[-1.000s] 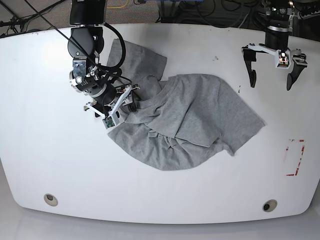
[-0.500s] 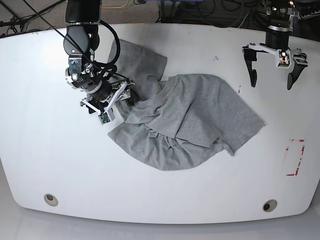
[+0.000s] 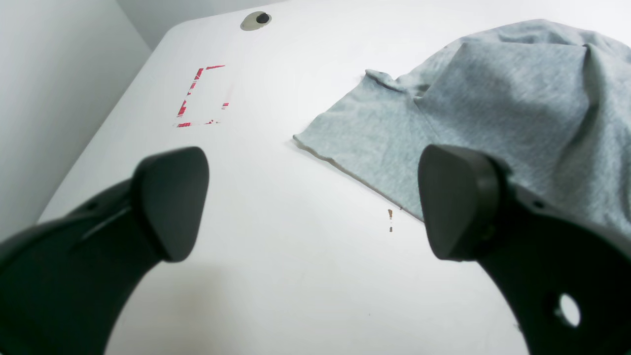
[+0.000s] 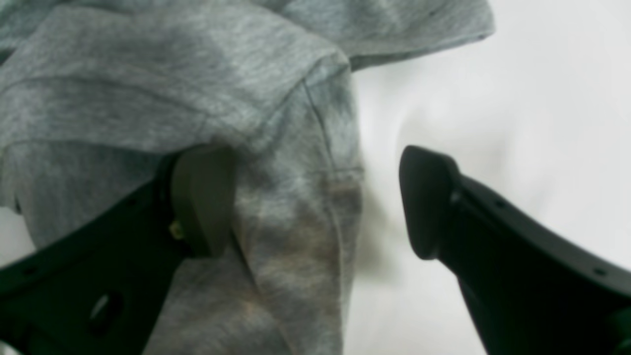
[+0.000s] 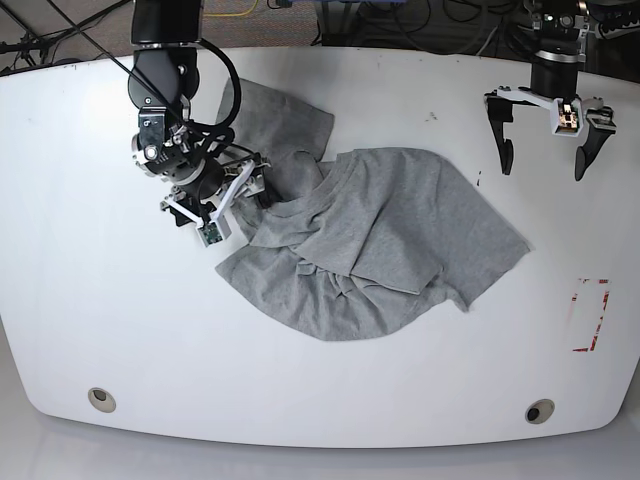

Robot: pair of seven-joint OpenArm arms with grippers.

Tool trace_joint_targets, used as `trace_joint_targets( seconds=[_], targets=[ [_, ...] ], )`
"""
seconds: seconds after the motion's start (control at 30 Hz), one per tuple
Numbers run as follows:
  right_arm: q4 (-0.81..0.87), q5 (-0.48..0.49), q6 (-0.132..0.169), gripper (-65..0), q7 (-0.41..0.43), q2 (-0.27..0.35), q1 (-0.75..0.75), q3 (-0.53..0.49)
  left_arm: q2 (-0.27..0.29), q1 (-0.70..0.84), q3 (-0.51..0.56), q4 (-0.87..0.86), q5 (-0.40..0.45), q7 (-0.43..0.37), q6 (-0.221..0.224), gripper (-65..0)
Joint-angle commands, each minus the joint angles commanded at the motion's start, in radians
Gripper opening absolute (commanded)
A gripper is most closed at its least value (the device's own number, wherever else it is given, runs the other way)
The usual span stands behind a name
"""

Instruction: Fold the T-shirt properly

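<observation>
My right gripper [image 5: 222, 197] sits upper left in the base view, jaws spread apart, one finger over the T-shirt [image 5: 370, 240] and the other out over bare table [image 5: 100, 300]. In the right wrist view the cloth [image 4: 276, 148] lies beneath that finger; I can't tell if it's actually pinched. My left gripper [image 5: 545, 140] hangs at upper right, jaws wide apart, holding nothing, well apart from the shirt.

The T-shirt is heather grey, crumpled and wrinkly, lying bunched on the middle of the table, slightly right of centre. I see no lettering on the side that shows. Its long axis runs diagonally from upper left to lower right in the base view, one sleeve-like flap pointing to the right edge, another flap up behind my right arm.

Red tape marks [image 5: 590, 315] sit lower right.
</observation>
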Motion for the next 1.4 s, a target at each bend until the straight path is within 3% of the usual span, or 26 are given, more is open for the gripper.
trace_joint_targets(
  seconds=[0.3, 0.37, 0.57, 0.7, 0.77, 0.97, 1.4],
  targets=[
    [0.003, -0.004, 0.05, -16.2, -0.037, -0.019, 0.012, 0.006, -0.004, -0.001, 0.002, 0.0, 0.001, 0.001, 0.002, 0.0],
    [0.003, -0.007, 0.08, -16.7, -0.037, -0.029, 0.007, 0.005, 0.0, -0.002, 0.001, 0.003, 0.003, -0.004, 0.001, 0.0],
    [-0.003, -0.009, 0.066, -20.9, -0.031, -0.03, 0.004, 0.0, 0.0, -0.006, 0.001, 0.002, 0.002, -0.004, -0.001, 0.0],
    [-0.009, -0.011, 0.036, -29.2, -0.021, -0.025, 0.001, -0.006, -0.001, -0.008, 0.001, 0.0, 0.003, -0.006, -0.001, 0.0],
    [-0.024, -0.009, 0.017, -47.4, -0.022, -0.016, 0.012, -0.007, 0.001, -0.011, 0.003, 0.0, 0.003, -0.011, -0.002, 0.0],
    [-0.034, -0.01, 0.015, -61.4, -0.022, -0.015, 0.016, -0.014, 0.002, -0.016, 0.004, 0.002, 0.004, -0.014, 0.001, 0.0],
    [-0.035, -0.015, 0.015, -64.0, -0.039, -0.002, 0.048, 0.002, 0.001, -0.019, 0.002, 0.004, 0.005, -0.011, -0.004, 0.0]
  ],
)
